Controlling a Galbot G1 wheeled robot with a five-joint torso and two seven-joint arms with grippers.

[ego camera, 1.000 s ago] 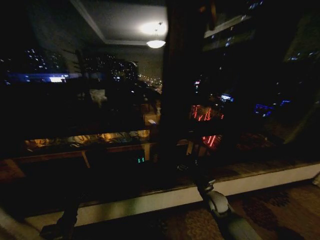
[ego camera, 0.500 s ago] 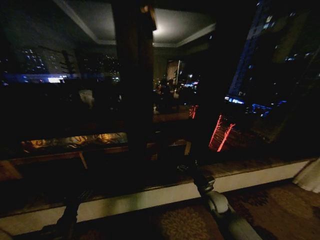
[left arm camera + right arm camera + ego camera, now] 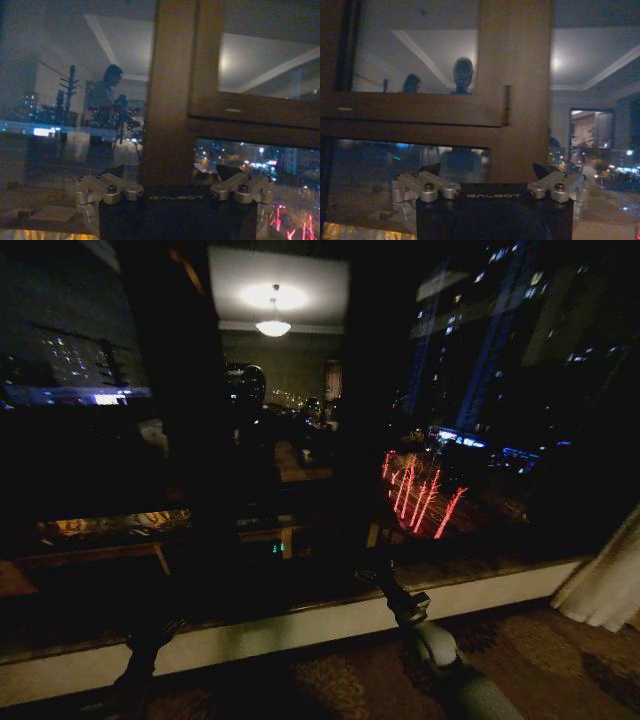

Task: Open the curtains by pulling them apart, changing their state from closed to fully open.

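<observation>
Both arms are low in front of the window (image 3: 480,440), reaching toward the sill (image 3: 300,625). The left gripper (image 3: 171,172) has its fingers spread wide with nothing between them. The right gripper (image 3: 487,171) is the same, released and empty. Each one faces the brown frame post (image 3: 167,100) and bare glass, with no fabric in front of either.

The curtain (image 3: 610,575) is a pale pleated bunch gathered at the far right edge of the head view, its hem down on the carpet (image 3: 520,660). It is well apart from both grippers. The glass across the middle looks uncovered, with city lights and the room's ceiling lamp reflected in it. I cannot tell where the left-hand panel sits.

The risks from here:
- **The frame and sill:** both arms are close to them, so reaching further forward could knock a finger into the wood or glass.
- **The reflections:** in this dark they could pass for real objects and draw a grasp toward empty glass.
- **The curtain:** thin sheer fabric tends to slip from a pinch, and a grab low on it might tug the cloth rather than slide it along the rail.
- **How far open it is:** if the bunch is not fully home, part of the window may stay covered out past the right edge.
</observation>
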